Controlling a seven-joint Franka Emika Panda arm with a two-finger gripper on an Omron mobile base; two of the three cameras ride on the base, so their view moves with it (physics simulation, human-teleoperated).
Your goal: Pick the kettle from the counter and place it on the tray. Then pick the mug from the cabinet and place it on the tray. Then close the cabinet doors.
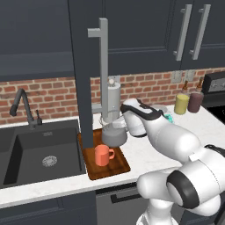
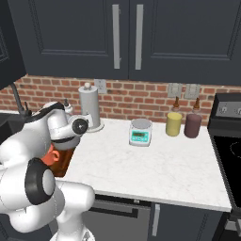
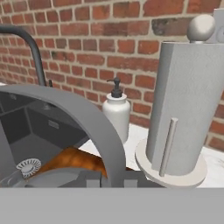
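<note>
- Kettle [image 1: 115,135]: held by its handle over the tray's back end, upright. First step isn't done yet.
- Mug [image 1: 102,155]: orange-red, on the tray, in front of the kettle and near it, handle facing the arm's side. Right base view shows a sliver of it [image 2: 51,155] behind the arm. Second step looks done.
- Tray lies on the counter [image 1: 145,154] just beside the black sink [image 1: 39,154].
- Cabinet door [image 1: 87,66]: swung out over the tray, edge-on to the left base camera, silver bar handle [image 1: 103,66] facing the arm. So the cabinet is open; closing comes last.
- The far edge of a second open door [image 2: 9,42] seems to show at the upper left of the right base view. Can't confirm.
- Tool [image 1: 112,127]: closed on the kettle's handle. It's down by the kettle; the hand view shows the kettle's arched handle [image 3: 83,122] right up close, in its grip.
- Behind the tray: paper-towel roll [image 3: 186,109] and soap dispenser [image 3: 116,114] against the brick wall.
- My read: one of three steps finished. Next needs the kettle set down on the tray and released, then a push on the door panel.
- Risk: snagging the kettle on the way up.
</note>
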